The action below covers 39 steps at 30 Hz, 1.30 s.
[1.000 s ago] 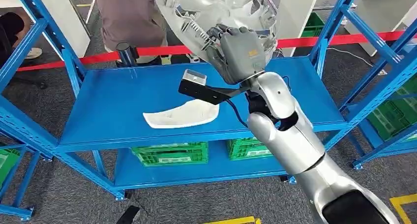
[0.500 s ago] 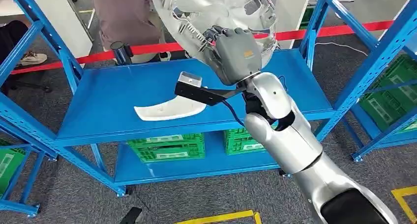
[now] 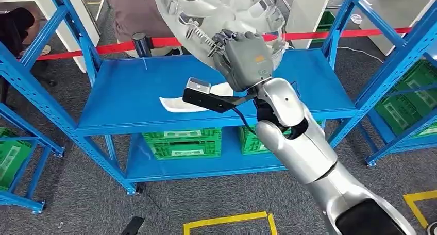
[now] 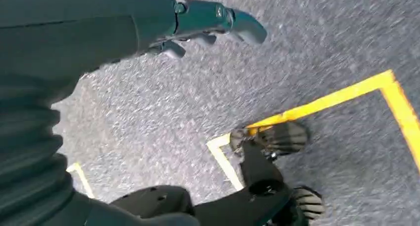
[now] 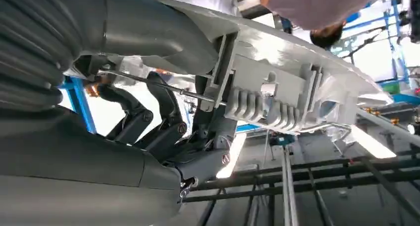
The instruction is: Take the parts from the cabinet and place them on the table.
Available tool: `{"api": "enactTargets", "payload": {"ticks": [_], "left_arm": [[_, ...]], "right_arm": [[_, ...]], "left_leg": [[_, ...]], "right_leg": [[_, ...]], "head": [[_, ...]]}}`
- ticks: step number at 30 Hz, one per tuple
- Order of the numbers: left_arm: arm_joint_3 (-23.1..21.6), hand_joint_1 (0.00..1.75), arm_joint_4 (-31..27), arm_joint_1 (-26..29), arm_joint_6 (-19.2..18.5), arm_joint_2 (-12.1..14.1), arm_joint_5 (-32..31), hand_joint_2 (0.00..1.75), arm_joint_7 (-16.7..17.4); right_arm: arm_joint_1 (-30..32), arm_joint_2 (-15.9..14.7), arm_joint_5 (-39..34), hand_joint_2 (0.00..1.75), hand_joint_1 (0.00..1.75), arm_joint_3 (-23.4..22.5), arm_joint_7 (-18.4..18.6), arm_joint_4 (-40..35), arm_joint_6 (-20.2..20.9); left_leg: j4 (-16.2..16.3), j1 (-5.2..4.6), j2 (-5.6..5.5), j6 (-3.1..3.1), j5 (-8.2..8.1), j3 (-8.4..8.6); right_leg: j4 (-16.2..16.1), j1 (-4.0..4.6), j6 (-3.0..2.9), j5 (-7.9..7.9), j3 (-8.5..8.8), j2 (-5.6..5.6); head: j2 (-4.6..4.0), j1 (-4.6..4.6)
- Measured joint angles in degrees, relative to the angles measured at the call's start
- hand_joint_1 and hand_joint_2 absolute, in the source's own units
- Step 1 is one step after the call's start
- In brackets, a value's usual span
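The silver right arm (image 3: 309, 157) rises from the lower right of the head view, with a black camera bracket (image 3: 208, 97) jutting from its wrist. The right robot hand (image 3: 246, 57) is closed around the lower edge of a large part (image 3: 216, 11), lifted clear above the blue cabinet (image 3: 123, 98). The part is a broad, curved shell of pale silver-grey plastic, glossy and partly translucent, with moulded ribs, clips and cut-outs across its inner face; its upper portion runs out of the top of the picture. In the right wrist view the same part (image 5: 297, 82) shows a rib-lined underside with a row of small raised fins, and the thick grey thumb (image 5: 163, 32) presses one face while the dark fingers (image 5: 163, 122) curl against the other, so the grip is firm. In the left wrist view the left robot hand (image 4: 208, 25) hangs over grey carpeted floor (image 4: 322, 42) marked with yellow tape (image 4: 346, 92); its dark fingers are loosely curled and hold nothing. Beyond the right wrist, a second, smaller white curved part (image 3: 180, 103) lies flat on the cabinet's top shelf, partly hidden by the camera bracket. Green crates (image 3: 180, 142) sit on the shelf below. Behind the cabinet a red barrier tape (image 3: 118, 47) stretches across, and a person (image 3: 136, 13) stands just past it.
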Motion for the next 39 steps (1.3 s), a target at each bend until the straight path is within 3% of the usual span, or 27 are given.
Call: {"api": "enactTargets", "payload": {"ticks": [2, 4, 5, 6, 9, 10, 11, 12, 14, 15, 16, 17, 19, 20, 21, 22, 25, 27, 29, 30, 31, 32, 34, 35, 36, 37, 39], "left_arm": [[0.02, 0.0, 0.0, 0.05, 0.04, 0.0, 0.0, 1.75, 0.04], [0.04, 0.0, 0.0, 0.01, 0.18, 0.0, 0.0, 1.75, 0.04], [0.04, 0.0, 0.0, 0.02, 0.26, -0.07, 0.0, 1.75, 0.04], [0.07, 0.0, -0.02, 0.05, 0.31, -0.11, 0.0, 1.75, 0.02], [0.2, 0.0, 0.02, 0.13, 0.33, -0.11, 0.0, 1.75, -0.02], [0.35, 0.0, 0.02, 0.26, 0.35, 0.0, 0.0, 1.75, 0.0], [0.44, 0.0, 0.04, 0.34, 0.37, -0.04, 0.0, 1.75, 0.04], [0.44, 0.0, 0.09, 0.39, 0.37, -0.11, 0.0, 1.75, 0.04], [0.44, 0.0, 0.09, 0.35, 0.37, -0.07, 0.0, 1.75, 0.04], [0.44, 0.0, 0.09, 0.36, 0.37, 0.0, 0.0, 1.75, 0.04], [0.46, 0.0, 0.09, 0.37, 0.39, 0.02, 0.0, 1.75, 0.04], [0.46, 0.0, 0.07, 0.38, 0.39, 0.09, 0.0, 1.75, 0.04], [0.46, 0.0, 0.02, 0.34, 0.42, 0.09, 0.0, 1.75, 0.04], [0.46, 0.0, 0.02, 0.22, 0.42, 0.05, -0.02, 1.75, 0.04], [0.46, 0.0, 0.0, 0.08, 0.42, 0.02, -0.02, 1.75, 0.04], [0.46, 0.0, 0.0, 0.05, 0.41, 0.07, -0.02, 1.75, -0.02], [0.48, 0.0, 0.0, 0.12, 0.42, 0.07, -0.04, 1.75, 0.07], [0.48, 0.0, -0.02, -0.08, 0.42, 0.09, -0.31, 1.75, 0.13], [0.48, 0.0, -0.17, -0.09, 0.44, 0.2, -0.46, 1.75, 0.22], [0.48, 0.0, -0.15, -0.09, 0.44, 0.2, -0.55, 1.75, 0.24], [0.48, 0.0, -0.17, -0.08, 0.44, 0.2, -0.57, 1.75, 0.24], [0.48, 0.0, -0.17, -0.08, 0.41, 0.2, -0.59, 1.75, 0.28], [0.48, 0.0, -0.17, -0.1, 0.42, 0.2, -0.77, 1.75, 0.31], [0.48, 0.0, -0.17, -0.12, 0.42, 0.17, -0.94, 1.75, 0.35], [0.48, 0.0, -0.17, -0.1, 0.41, 0.13, -1.0, 1.75, 0.35], [0.48, 0.0, -0.17, -0.12, 0.41, 0.15, -1.07, 1.75, 0.37], [0.48, 0.0, -0.17, -0.19, 0.39, 0.17, -1.09, 1.75, 0.37]], "right_arm": [[0.25, 0.0, 0.0, 1.75, 1.75, 0.02, 0.0, 0.07, 0.0], [0.24, 0.0, 0.0, 1.75, 1.75, 0.04, -0.02, 0.11, 0.07], [0.22, 0.07, 0.02, 1.75, 1.75, 0.04, -0.11, 0.11, 0.09], [0.32, 0.2, 0.02, 1.75, 1.75, 0.11, -0.26, 0.11, 0.13], [0.26, 0.18, 0.0, 1.75, 1.75, 0.2, -0.35, 0.17, 0.29], [0.28, 0.18, 0.0, 1.75, 1.75, 0.22, -0.37, 0.22, 0.29], [0.25, 0.24, -0.04, 1.75, 1.75, 0.28, -0.42, 0.26, 0.31], [0.21, 0.35, -0.07, 1.75, 1.75, 0.33, -0.35, 0.26, 0.29], [0.27, 0.39, -0.04, 1.75, 1.75, 0.39, -0.35, 0.31, 0.31], [0.32, 0.39, -0.04, 1.75, 1.75, 0.44, -0.35, 0.44, 0.31], [0.4, 0.39, -0.07, 1.75, 1.75, 0.46, -0.35, 0.55, 0.31], [0.41, 0.39, -0.07, 1.75, 1.75, 0.46, -0.35, 0.63, 0.31], [0.41, 0.39, -0.11, 1.75, 1.75, 0.46, -0.35, 0.74, 0.29], [0.38, 0.39, -0.15, 1.75, 1.75, 0.46, -0.37, 0.74, 0.26], [0.37, 0.39, -0.17, 1.75, 1.75, 0.44, -0.44, 0.74, 0.22], [0.56, 0.39, -0.22, 1.75, 1.75, 0.44, -0.5, 0.74, 0.2], [0.67, 0.33, -0.33, 1.75, 1.75, 0.46, -0.68, 0.76, -0.06], [0.66, 0.09, -0.39, 1.75, 1.75, 0.44, -0.92, 0.79, -0.22], [0.76, 0.0, -0.5, 1.75, 1.75, 0.44, -1.03, 0.79, -0.28], [0.95, -0.04, -0.5, 1.75, 1.75, 0.44, -1.03, 0.79, -0.28], [1.18, -0.09, -0.48, 1.75, 1.75, 0.44, -1.03, 0.79, -0.26], [1.38, -0.11, -0.46, 1.75, 1.75, 0.44, -1.03, 0.79, -0.26], [1.41, -0.11, -0.31, 1.75, 1.75, 0.44, -0.98, 0.79, -0.26], [1.39, -0.11, -0.15, 1.75, 1.75, 0.44, -0.98, 0.72, -0.26], [1.37, -0.07, 0.17, 1.75, 1.75, 0.44, -0.85, 0.59, -0.26], [1.41, -0.04, 0.31, 1.75, 1.75, 0.44, -0.81, 0.46, -0.33], [1.33, -0.11, 0.39, 1.75, 1.75, 0.44, -0.63, 0.44, -0.44]], "left_leg": [[0.33, -0.23, 0.02, 0.0, 0.95, -1.5], [0.74, -0.5, -0.03, -0.1, 1.89, -2.95], [0.94, -0.5, -0.06, -0.24, 2.32, -3.37], [1.0, -0.72, -0.12, -0.57, 2.73, -3.72], [0.05, -0.31, -0.15, -1.67, 4.43, -3.72], [-0.06, -0.52, -0.25, -2.01, 4.69, -4.12], [0.72, -0.51, -0.3, -2.21, 2.79, -4.72], [3.63, -0.33, -0.24, -2.63, -0.94, -5.74], [12.03, 0.26, -0.11, -3.48, -6.82, -7.56], [15.98, 0.5, -0.09, -3.84, -8.11, -8.11], [17.49, 0.68, -0.08, -4.04, -7.49, -7.8], [16.78, 0.92, -0.07, -4.32, -5.43, -6.25], [9.81, 1.35, -0.03, -4.89, -2.06, -0.5], [4.4, 1.68, -0.06, -5.17, -2.89, 3.43], [0.11, 1.17, -0.23, -5.14, -5.26, 6.47], [0.01, 0.99, -0.36, -3.8, -5.32, 6.14], [0.09, 0.87, -0.37, -2.1, -4.23, 4.44], [0.11, 0.96, 0.11, -0.75, -2.89, 3.56], [0.15, 0.71, 0.13, -0.37, -1.4, 1.66], [0.22, 0.55, 0.15, -0.25, -0.67, 0.74], [0.31, 0.41, 0.15, -0.22, 0.02, -0.2], [0.44, 0.23, 0.13, -0.22, 0.8, -1.32], [0.62, -0.1, 0.12, -0.28, 2.06, -3.13], [0.73, -0.17, 0.09, -0.38, 2.7, -3.66], [0.77, -0.47, 0.02, -0.7, 3.09, -4.1], [0.74, -0.32, 0.1, -0.98, 3.66, -4.15], [-0.12, 0.06, 0.16, -1.81, 5.19, -4.21]], "right_leg": [[-1.14, 0.22, -0.45, 2.58, 2.29, 0.0], [-9.93, 0.73, -1.52, 5.73, 8.78, 0.05], [-15.25, 1.11, -2.35, 4.16, 12.26, 0.05], [-17.49, 1.12, -2.2, 3.73, 13.42, -0.11], [-17.58, 1.59, -2.81, 5.09, 12.58, 0.01], [-18.61, 0.64, -3.29, 6.2, 12.31, -0.34], [-18.73, 0.64, -3.6, 6.99, 11.87, -0.52], [-18.85, 0.47, -3.88, 7.83, 11.03, -0.49], [-18.82, 0.43, -3.79, 9.1, 9.41, -0.55], [-18.79, 0.4, -3.65, 9.81, 8.49, -0.61], [-18.75, 0.32, -3.47, 10.43, 7.72, -0.65], [-18.7, 0.15, -3.21, 11.15, 6.73, -0.67], [-18.37, -0.28, -2.56, 12.27, 5.06, -0.67], [-17.93, -0.28, -2.1, 12.73, 4.52, -0.63], [-17.71, -0.23, -1.64, 13.12, 3.92, -0.54], [-17.87, -0.13, -1.25, 13.73, 4.02, -0.58], [-18.35, -0.29, 0.03, 15.4, 3.69, -0.55], [-15.2, -0.46, 0.23, 10.35, 2.24, -0.38], [-6.01, -0.31, 0.43, 3.08, -0.11, -0.34], [-1.98, -0.19, 0.41, 1.51, -0.85, -0.33], [0.59, -0.06, 0.24, 1.75, -0.88, -0.31], [0.76, 0.14, -0.12, 3.86, 0.33, -0.28], [-4.94, 0.66, -1.21, 7.32, 5.47, -0.21], [-10.18, 1.12, -2.04, 6.9, 9.73, -0.18], [-15.65, 1.47, -2.77, 3.95, 13.52, -0.27], [-18.17, 1.4, -2.39, 3.2, 14.67, -0.27], [-18.21, 1.77, -2.7, 4.42, 13.7, -0.15]], "head": [[0.0, 0.0], [0.0, 0.02], [0.0, -0.04], [0.0, -0.13], [0.0, 0.09], [0.0, 0.19], [0.0, 0.07], [0.0, -0.24], [0.0, -0.4], [0.0, -0.39], [0.0, -0.42], [0.0, -0.39], [0.0, -0.4], [0.0, -0.46], [0.0, -0.7], [0.0, -0.59], [0.0, -0.55], [0.0, -0.39], [0.0, -0.26], [0.0, -0.24], [0.0, -0.24], [0.0, -0.24], [0.0, -0.24], [0.0, -0.26], [0.0, -0.27], [0.0, -0.41], [0.0, -0.11]]}}
